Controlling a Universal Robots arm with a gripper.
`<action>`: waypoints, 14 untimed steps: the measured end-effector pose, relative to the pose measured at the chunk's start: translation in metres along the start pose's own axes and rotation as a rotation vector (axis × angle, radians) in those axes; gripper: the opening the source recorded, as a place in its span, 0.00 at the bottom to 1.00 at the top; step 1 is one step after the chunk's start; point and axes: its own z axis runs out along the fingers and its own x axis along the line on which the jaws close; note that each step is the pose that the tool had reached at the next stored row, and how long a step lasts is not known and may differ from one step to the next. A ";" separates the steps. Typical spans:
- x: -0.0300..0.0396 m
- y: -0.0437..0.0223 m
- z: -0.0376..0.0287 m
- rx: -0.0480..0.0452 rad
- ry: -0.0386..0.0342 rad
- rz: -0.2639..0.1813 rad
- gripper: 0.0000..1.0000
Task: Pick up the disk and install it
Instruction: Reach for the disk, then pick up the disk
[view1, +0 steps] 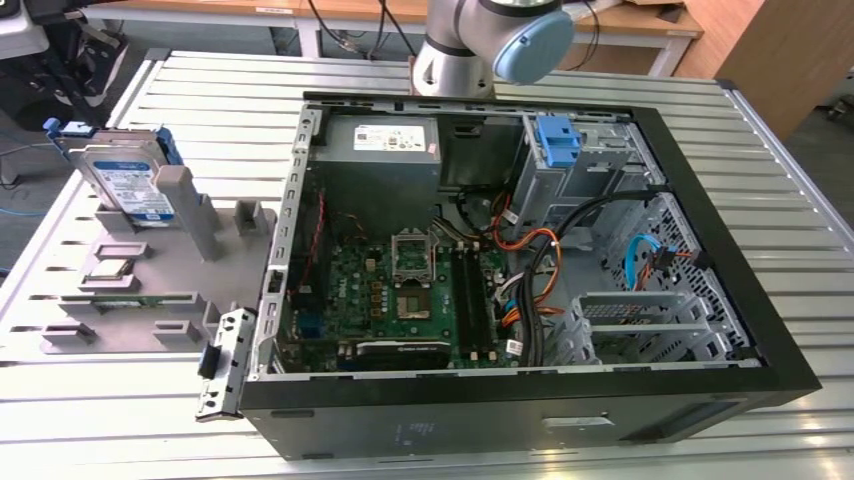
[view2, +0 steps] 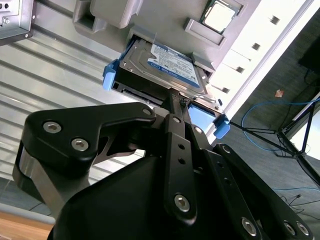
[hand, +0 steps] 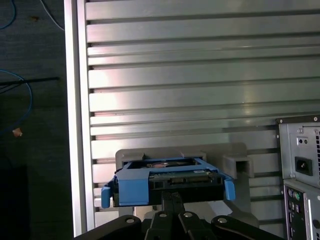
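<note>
The disk (view1: 130, 178) is a silver drive with a white-and-blue label in a blue carrier. It stands on edge in a slot of the grey holder block (view1: 147, 270) at the exterior view's left. Both wrist views look along my black gripper (view2: 177, 100) toward the disk (view2: 165, 65). The fingers lie close together, their tips pointing at the disk's near edge (hand: 165, 182) and nothing between them. In the first wrist view the gripper (hand: 170, 196) sits just under the blue carrier. I cannot tell if the tips touch it.
The open computer case (view1: 747, 330) lies on the slatted metal table (view1: 801, 180), with a grey power supply (view1: 380, 140), a motherboard (view1: 400, 280), cables, and a blue bracket (view1: 558, 140) in the drive bay. The arm's base (view1: 461, 50) stands behind the case. The table edge (hand: 75, 125) runs beside the holder.
</note>
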 end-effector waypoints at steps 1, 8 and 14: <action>0.0000 -0.0001 0.0000 0.0000 0.0003 0.000 0.11; -0.0008 0.0000 -0.0001 0.0001 0.0008 0.000 0.11; -0.0008 0.0000 -0.0001 0.0001 0.0008 -0.001 0.11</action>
